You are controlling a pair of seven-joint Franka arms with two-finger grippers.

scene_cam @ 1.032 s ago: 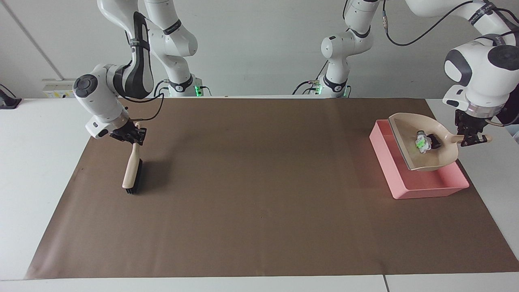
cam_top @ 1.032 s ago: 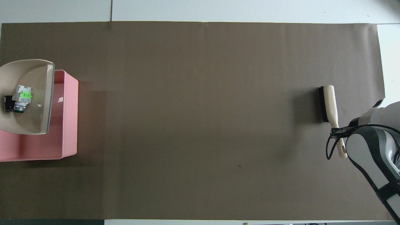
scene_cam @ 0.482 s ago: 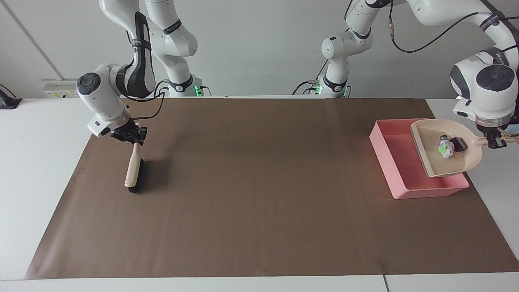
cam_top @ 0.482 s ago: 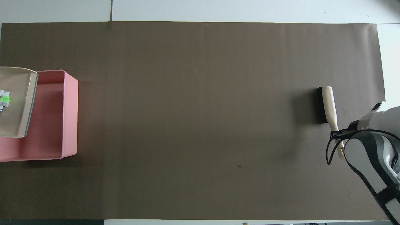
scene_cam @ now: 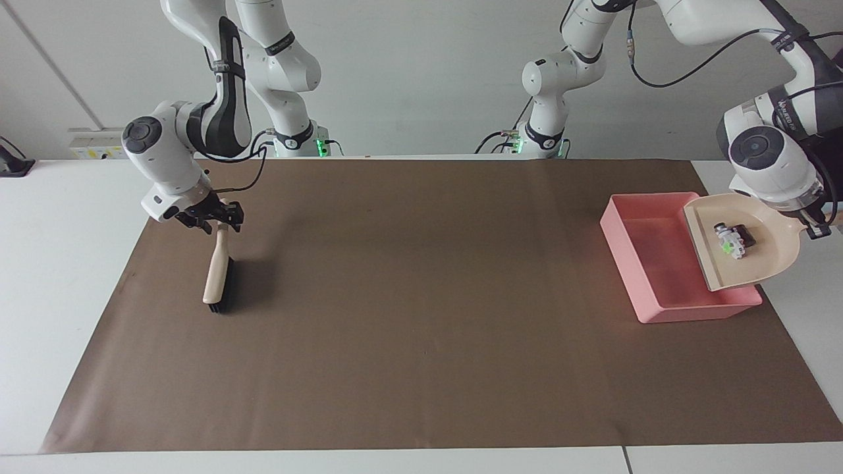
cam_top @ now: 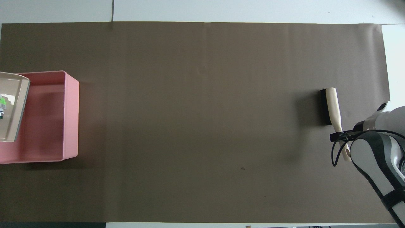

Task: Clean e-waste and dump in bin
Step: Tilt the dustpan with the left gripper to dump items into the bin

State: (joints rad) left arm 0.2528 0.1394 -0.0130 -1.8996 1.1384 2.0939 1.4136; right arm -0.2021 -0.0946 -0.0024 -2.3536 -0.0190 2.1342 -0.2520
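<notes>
The left pincer (scene_cam: 818,228) holds the beige dustpan (scene_cam: 770,260) over the pink bin (scene_cam: 649,270); the e-waste (scene_cam: 733,238) lies in the pan; the right pincer (scene_cam: 220,218) sits at the brush (scene_cam: 217,276) handle on the bench.

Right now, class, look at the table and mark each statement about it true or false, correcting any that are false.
1. The two small e-waste pieces lie in the beige plastic dustpan. True.
2. The shallow pink plastic bin holds the e-waste. False: both pieces are in the dustpan.
3. The left gripper holds the dustpan up over the bin's end nearest the left arm. True.
4. The beige-handled black-bristled brush lies in the bin. False: it rests on the brown paper mat toward the right arm's end, with the right gripper at its handle.
</notes>
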